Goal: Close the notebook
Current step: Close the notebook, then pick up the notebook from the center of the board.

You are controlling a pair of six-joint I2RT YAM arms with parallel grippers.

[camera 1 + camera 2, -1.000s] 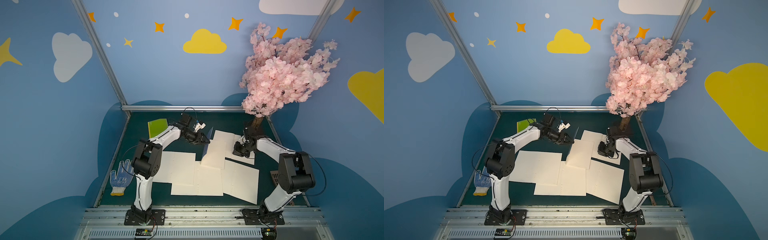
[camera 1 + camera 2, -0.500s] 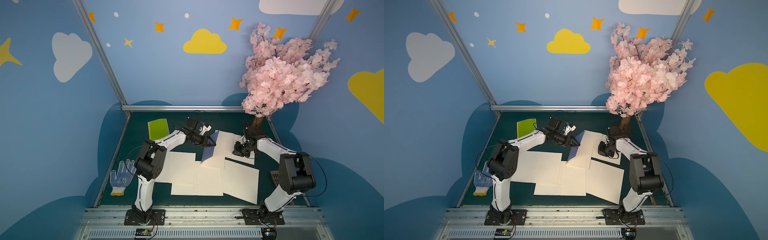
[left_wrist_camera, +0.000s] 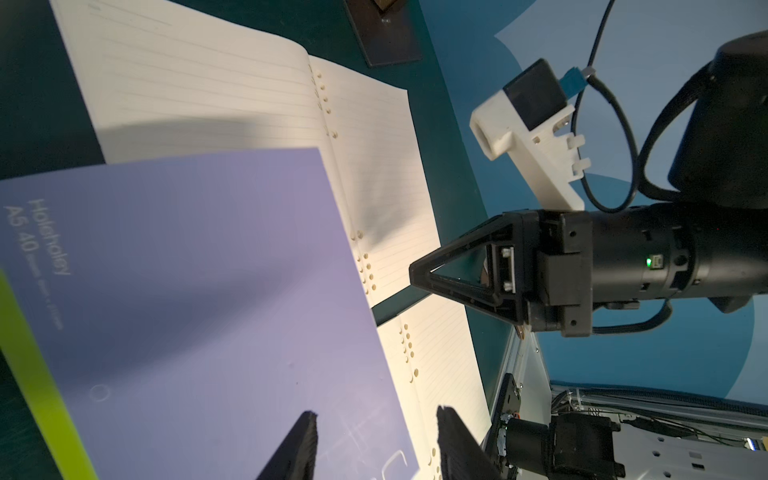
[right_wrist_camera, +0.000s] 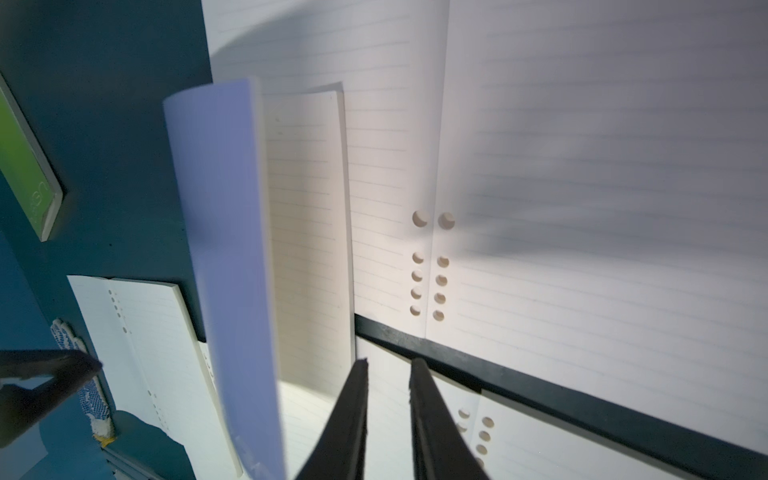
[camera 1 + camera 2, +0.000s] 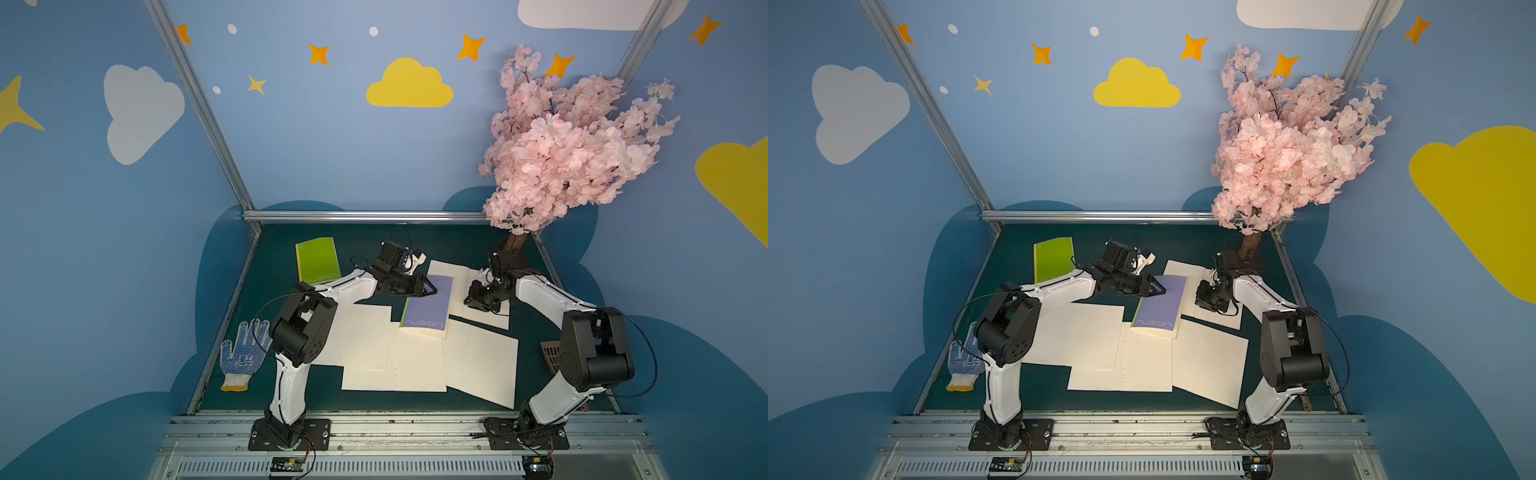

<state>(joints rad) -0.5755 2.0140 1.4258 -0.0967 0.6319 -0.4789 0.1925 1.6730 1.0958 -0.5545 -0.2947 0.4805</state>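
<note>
A: Where is the purple notebook (image 5: 428,305)?
B: On the dark green worktop (image 5: 282,266), under the tips of the left jaws and between the two pairs of jaws. The notebook (image 5: 1160,305) shows its purple side up in both top views.
A: Shut flat?
B: Not quite. From the right wrist, its cover (image 4: 224,249) appears bowed and blurred, standing off the lined page below it.
A: How do the left jaws stand?
B: Apart, with nothing between them. Both fingertips (image 3: 299,449) hang over the cover; they do not touch it.
A: And the right jaws?
B: Apart by a narrow gap, gripping nothing. They sit just beside the notebook's free edge, above an open pad of lined paper (image 5: 457,270).
A: What surrounds them?
B: More open lined pads (image 5: 411,365) lie nearer the arm bases than either pair of jaws. A green notebook (image 5: 318,259) lies closed well behind the left jaws, on the side away from the right jaws. A dotted work glove (image 5: 243,353) lies farther off that same way. A pink blossom tree (image 5: 569,153) rises beyond the right jaws.
</note>
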